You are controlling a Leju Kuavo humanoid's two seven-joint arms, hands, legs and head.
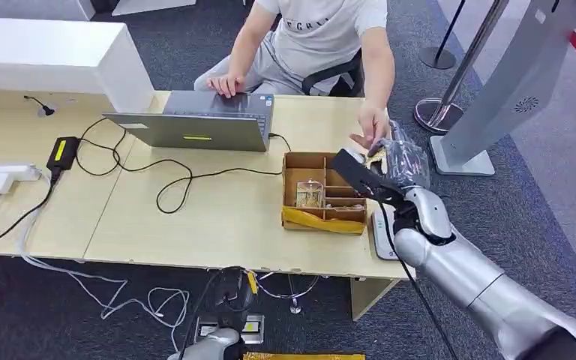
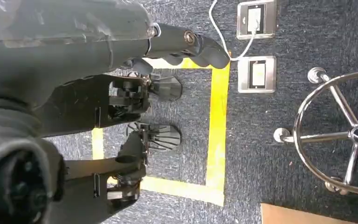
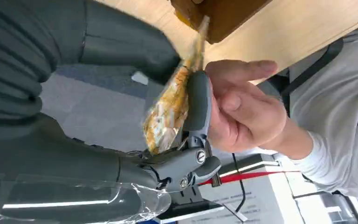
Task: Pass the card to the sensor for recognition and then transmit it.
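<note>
The card (image 3: pixel 172 107) is blurred and partly hidden by the right robot hand (image 3: pixel 186 116) and a person's hand (image 3: pixel 242 107).

Right hand (image 1: pixel 399 166) fingers (image 3: pixel 196 100) pinch the card (image 3: pixel 170 112); a person's hand (image 3: pixel 242 107) touches them on the far side, the wooden box (image 1: pixel 324 192) just beside, bare desk (image 1: pixel 217 217) beyond

Light wooden tabletop (image 1: pixel 217 217) carrying office gear.
A grey laptop (image 1: pixel 195 124) is sitting at the far edge, a brown divided box (image 1: pixel 324 193) is lying near the right end, and a black power adapter (image 1: pixel 62 153) with looping cables (image 1: pixel 172 184) and a white power strip (image 1: pixel 0 176) are resting at the left.
</note>
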